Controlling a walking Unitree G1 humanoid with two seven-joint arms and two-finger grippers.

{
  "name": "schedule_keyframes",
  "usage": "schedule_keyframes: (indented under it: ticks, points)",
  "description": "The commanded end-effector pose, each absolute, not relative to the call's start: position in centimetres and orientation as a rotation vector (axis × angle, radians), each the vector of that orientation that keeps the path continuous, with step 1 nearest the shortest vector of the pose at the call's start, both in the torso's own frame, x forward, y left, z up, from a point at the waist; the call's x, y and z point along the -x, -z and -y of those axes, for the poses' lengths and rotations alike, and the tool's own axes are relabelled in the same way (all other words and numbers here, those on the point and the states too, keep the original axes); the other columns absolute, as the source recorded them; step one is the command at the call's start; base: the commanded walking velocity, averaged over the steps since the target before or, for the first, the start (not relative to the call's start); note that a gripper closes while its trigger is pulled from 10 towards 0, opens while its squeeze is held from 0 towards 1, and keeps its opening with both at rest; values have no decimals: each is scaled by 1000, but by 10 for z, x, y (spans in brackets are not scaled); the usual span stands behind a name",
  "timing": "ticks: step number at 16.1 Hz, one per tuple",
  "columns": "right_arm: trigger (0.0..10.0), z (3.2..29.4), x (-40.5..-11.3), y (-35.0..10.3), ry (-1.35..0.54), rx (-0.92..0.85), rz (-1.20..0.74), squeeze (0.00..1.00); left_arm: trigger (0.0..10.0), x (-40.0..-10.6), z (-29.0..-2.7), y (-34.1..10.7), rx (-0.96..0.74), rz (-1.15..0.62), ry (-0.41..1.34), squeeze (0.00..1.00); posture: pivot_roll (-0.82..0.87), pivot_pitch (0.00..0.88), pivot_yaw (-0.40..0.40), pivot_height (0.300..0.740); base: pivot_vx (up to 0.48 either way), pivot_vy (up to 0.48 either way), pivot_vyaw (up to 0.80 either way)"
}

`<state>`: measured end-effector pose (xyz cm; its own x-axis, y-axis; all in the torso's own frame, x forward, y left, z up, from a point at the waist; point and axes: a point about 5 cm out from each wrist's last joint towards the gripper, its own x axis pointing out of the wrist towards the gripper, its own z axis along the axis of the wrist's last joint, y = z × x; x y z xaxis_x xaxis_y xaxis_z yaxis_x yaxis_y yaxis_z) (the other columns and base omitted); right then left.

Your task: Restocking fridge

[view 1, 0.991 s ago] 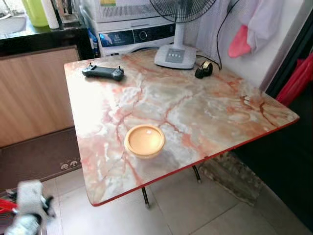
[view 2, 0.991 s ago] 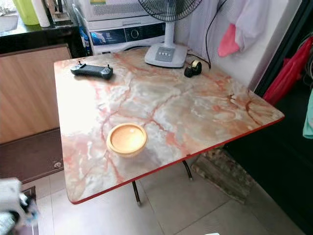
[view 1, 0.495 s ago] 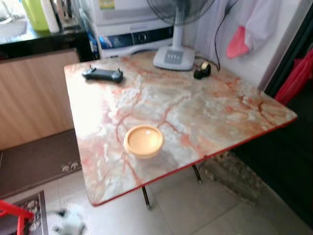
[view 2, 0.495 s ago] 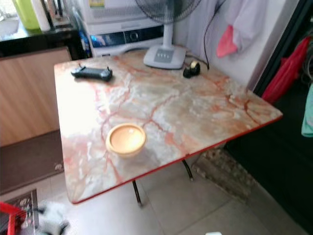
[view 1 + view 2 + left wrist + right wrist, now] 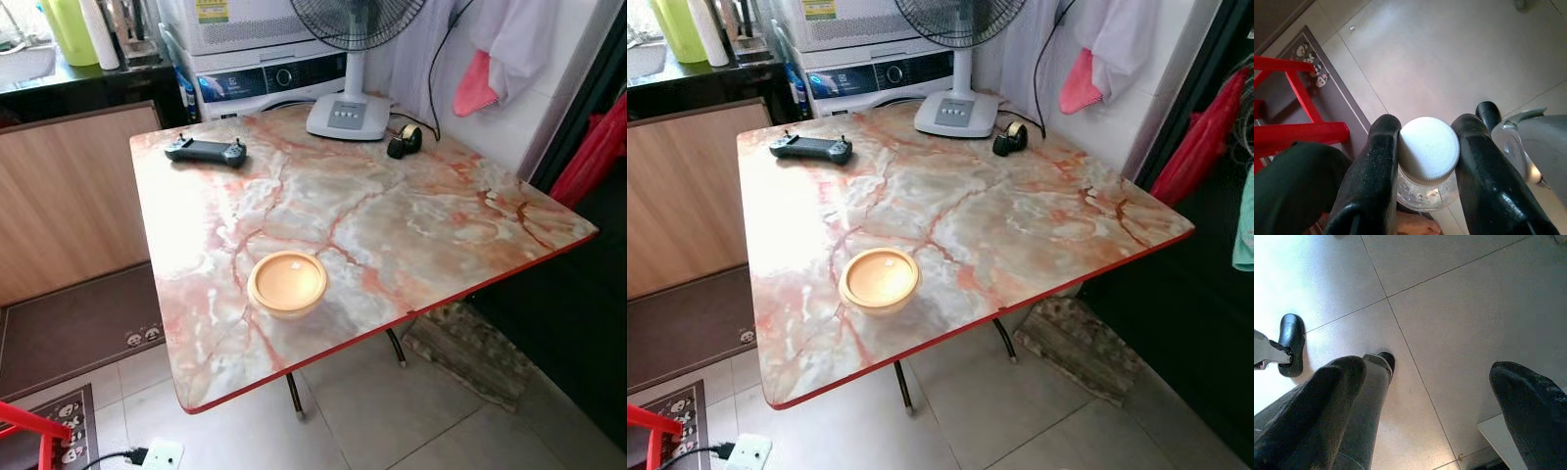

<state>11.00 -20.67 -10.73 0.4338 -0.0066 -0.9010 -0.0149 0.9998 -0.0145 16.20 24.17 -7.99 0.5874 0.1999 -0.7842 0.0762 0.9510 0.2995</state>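
Tiled floor lay below my left gripper, pinching a bottle under its cap; probably slippery, light plastic. My right gripper hung spread.

Bowl on table, fan behind

Between my left gripper's jaws I see a clear plastic bottle, wet-looking inside, under a matt white ribbed cap; the fingers pressing it are black, slightly grainy and shiny. Past the jaws lies a smooth, pale tiled floor with a soft sheen and a glossy red frame. My right gripper's jaws stand apart over the same glossy tile. The bench has a polished marble-look top, edged red, bearing a smooth tan plastic bowl and a matt black controller
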Motion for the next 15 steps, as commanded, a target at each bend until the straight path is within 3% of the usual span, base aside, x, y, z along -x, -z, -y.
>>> schedule_keyframes:
  ticks: [1, 4, 15]
  points:
    - [10000, 210, -109, 107, 13, 14, -1118, 0, 10000, -160, -241, 82, -317, -954, -80, 0, 68, 0, -11, 740, 0, 0, 0]
    - [10000, 209, -109, 107, -4, 25, -1123, 0, 10000, -155, -240, 84, -322, -981, -59, 0, 74, 0, -15, 740, 0, 0, 0]
    - [10000, 208, -111, 106, 14, -12, -1101, 0, 10000, -148, -239, 88, -301, -1026, -57, 0, 74, 0, 6, 740, -278, 0, 0]
